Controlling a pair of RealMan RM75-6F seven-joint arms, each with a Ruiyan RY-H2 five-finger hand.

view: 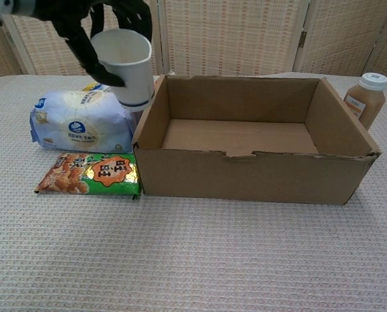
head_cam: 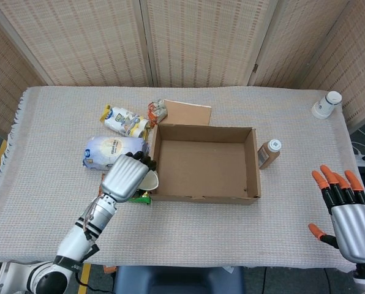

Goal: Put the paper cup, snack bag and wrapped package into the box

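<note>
My left hand (head_cam: 127, 177) (view: 83, 26) holds a white paper cup (view: 126, 65) (head_cam: 149, 181) in the air, just left of the open cardboard box's (head_cam: 252, 160) (view: 245, 175) left wall. A green and orange snack bag (view: 89, 174) lies flat by the box's front left corner; in the head view my hand mostly hides it. Behind it lies a pale blue and white wrapped package (head_cam: 108, 151) (view: 76, 122). My right hand (head_cam: 346, 208) hovers open at the table's right front, far from everything.
A brown bottle with a white cap (head_cam: 269, 153) (view: 367, 96) stands right of the box. A yellow and white bag (head_cam: 125, 120) and a small crumpled wrapper (head_cam: 157, 111) lie behind the package. A white bottle stands at the far right corner.
</note>
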